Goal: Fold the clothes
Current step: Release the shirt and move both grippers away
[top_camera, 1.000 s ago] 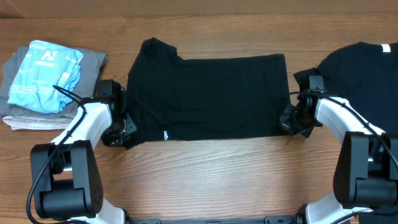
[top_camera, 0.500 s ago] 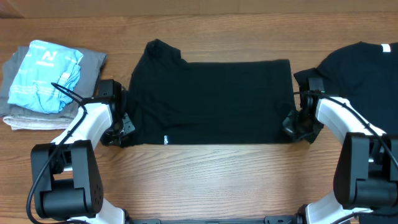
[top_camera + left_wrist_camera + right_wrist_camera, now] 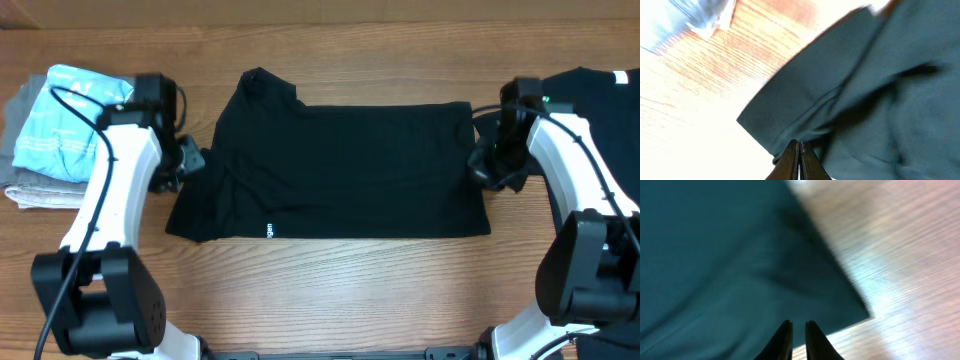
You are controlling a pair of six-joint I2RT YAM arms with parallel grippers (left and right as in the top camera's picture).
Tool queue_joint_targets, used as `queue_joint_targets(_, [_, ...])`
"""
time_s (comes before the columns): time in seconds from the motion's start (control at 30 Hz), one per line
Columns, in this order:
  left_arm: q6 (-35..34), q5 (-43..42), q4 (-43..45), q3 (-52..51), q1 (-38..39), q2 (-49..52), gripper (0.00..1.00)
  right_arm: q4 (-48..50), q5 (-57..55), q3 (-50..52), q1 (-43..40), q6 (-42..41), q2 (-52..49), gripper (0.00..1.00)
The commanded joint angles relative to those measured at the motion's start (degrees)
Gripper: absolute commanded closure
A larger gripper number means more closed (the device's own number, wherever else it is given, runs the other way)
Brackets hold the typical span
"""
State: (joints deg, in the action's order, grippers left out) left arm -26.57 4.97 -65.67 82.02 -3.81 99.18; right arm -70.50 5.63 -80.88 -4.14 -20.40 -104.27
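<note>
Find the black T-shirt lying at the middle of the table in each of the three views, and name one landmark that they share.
Overhead: the black T-shirt lies flat at the centre of the picture.
Left wrist: the black T-shirt fills the right and lower part, one edge running diagonally.
Right wrist: the black T-shirt fills the left, with a corner at lower right.
Shared landmark: the wooden table, bare beside the fabric in both wrist views.

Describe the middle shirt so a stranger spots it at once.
On the wooden table, look at the centre, between the folded pile on the left and another black shirt at the right edge. The black T-shirt there lies flat, with small white print at its near edge.
</note>
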Motion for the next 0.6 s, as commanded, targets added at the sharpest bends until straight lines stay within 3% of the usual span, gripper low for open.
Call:
queue_joint_targets(0.0, [-0.92, -2.56, -3.61, 8.52, -1.49, -3.30, 0.96, -1.25, 12.83, -3.76, 4.68, 11.37, 0.33, 0.83])
queue_joint_targets(0.13, [-0.39, -5.55, -4.79, 15.08, -5.55, -3.89, 0.91, 1.27, 13.31, -3.54, 14.88, 15.10, 0.31, 0.82])
queue_joint_targets(0.2, [0.52, -6.82, -4.37, 16.63, -7.65, -3.89, 0.80, 4.57, 13.29, -3.50, 20.63, 15.13, 0.31, 0.80])
queue_joint_targets(0.3, [0.85, -6.91, -3.93, 16.87, -10.27, -3.85, 0.30, 10.80, 9.38, -3.50, 30.10, 15.04, 0.31, 0.71])
queue_joint_targets(0.37, [0.85, -6.91, -4.00, 16.72, -11.26, -3.82, 0.04, 13.97, 5.66, -3.50, 35.08, 14.16, 0.31, 0.65])
queue_joint_targets(0.4, [0.83, -6.93, -4.09, 16.72, -11.67, -3.82, 0.00, 16.24, 3.45, -3.50, 38.42, 13.70, 0.20, 0.63])
queue_joint_targets(0.57, [0.83, -6.93, -4.13, 16.72, -11.93, -3.82, 0.00, 23.91, -6.25, -3.50, 49.18, 11.69, -0.92, 0.62])
